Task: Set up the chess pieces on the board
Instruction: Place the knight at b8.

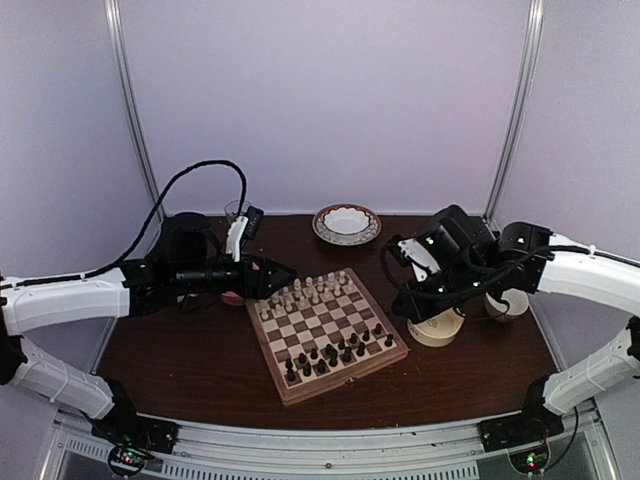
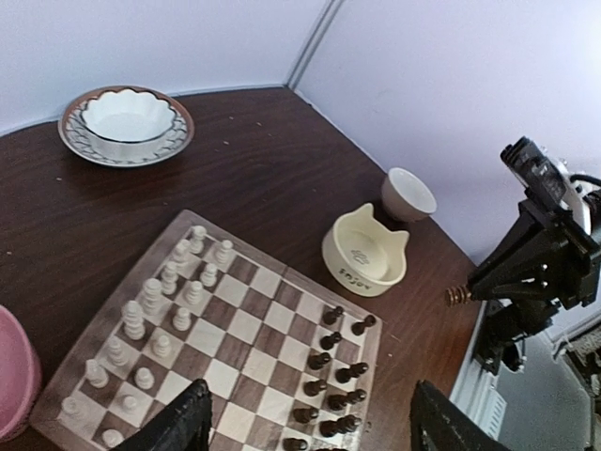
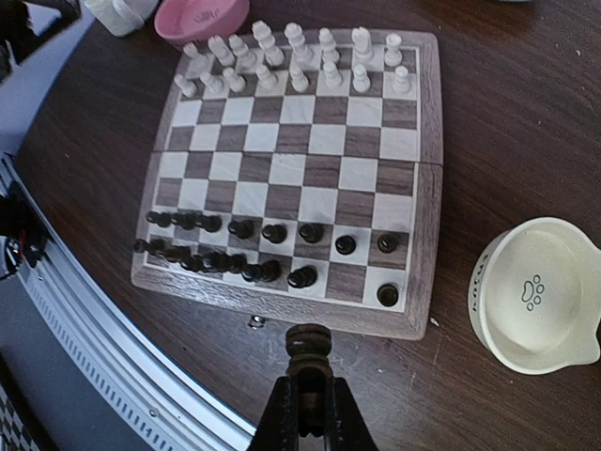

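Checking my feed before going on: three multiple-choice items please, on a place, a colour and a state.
1. Where is the cream bowl relative to the board? A on it; B right of it; C left of it.
2. Colour of the piece in the right tool? A cream; B pink; C dark brown.
3. The left tool is: A open; B shut on a piece; C shut, empty.
Key: 1 B, it stands past the board's right edge; 2 C, dark wood shows in its grip; 3 A, its jaws stand wide apart with nothing between.
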